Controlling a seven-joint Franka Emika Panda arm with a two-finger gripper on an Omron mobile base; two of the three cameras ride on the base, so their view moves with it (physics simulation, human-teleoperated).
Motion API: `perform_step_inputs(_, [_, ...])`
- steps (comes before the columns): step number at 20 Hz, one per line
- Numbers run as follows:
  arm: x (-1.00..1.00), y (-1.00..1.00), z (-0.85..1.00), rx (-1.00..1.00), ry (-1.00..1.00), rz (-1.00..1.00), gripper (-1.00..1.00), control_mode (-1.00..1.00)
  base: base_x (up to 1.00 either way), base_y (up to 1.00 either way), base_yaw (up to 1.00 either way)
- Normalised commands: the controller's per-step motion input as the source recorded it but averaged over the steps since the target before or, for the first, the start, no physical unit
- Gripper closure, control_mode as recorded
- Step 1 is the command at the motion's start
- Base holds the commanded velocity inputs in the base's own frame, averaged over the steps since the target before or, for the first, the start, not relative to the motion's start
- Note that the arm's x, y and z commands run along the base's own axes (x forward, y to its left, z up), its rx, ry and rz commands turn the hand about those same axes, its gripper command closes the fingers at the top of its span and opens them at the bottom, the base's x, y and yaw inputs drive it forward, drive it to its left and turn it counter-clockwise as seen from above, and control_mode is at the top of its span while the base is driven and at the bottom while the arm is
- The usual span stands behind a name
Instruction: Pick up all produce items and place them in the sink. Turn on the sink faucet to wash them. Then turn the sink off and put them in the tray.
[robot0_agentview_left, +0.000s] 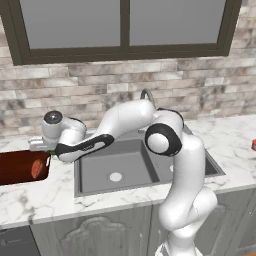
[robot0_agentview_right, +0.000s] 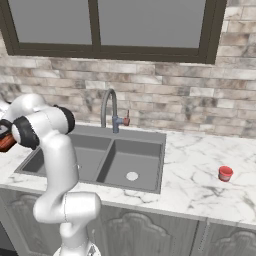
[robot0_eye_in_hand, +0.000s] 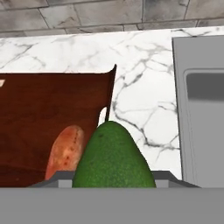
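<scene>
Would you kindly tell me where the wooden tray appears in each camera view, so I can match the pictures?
Left base view: the tray lies at the left edge, on the counter left of the sink, with the orange-red vegetable inside it.
Right base view: only a sliver of the tray shows, at the far left edge.
Hand view: the tray takes up the left half.
Shared landmark: the sink, which sits right of the tray.

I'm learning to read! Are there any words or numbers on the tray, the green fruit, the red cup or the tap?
None: no words, numbers or signs can be read on the tray, green fruit, orange vegetable, red cup or tap.
</scene>
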Motion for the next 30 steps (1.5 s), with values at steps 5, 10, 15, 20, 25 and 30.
perform_step_inputs(5, [0.05,0.0,-0.03,0.0,0.0,0.0,1.0,-1.0,0.0,0.0,0.0])
perform_step_inputs(10, [0.12,0.03,-0.12,0.0,0.0,0.0,1.0,-1.0,0.0,0.0,0.0])
perform_step_inputs(15, [0.1,0.1,-0.16,0.01,0.0,0.0,1.0,-1.0,0.0,0.0,0.0])
perform_step_inputs(20, [0.15,0.19,-0.12,0.0,0.0,0.0,1.0,-1.0,0.0,0.0,0.0])
perform_step_inputs(25, [0.16,0.19,-0.11,0.0,0.0,0.0,1.0,-1.0,0.0,0.0,0.0])
perform_step_inputs(30, [0.16,0.17,-0.11,0.0,0.0,0.0,1.0,-1.0,0.0,0.0,0.0])
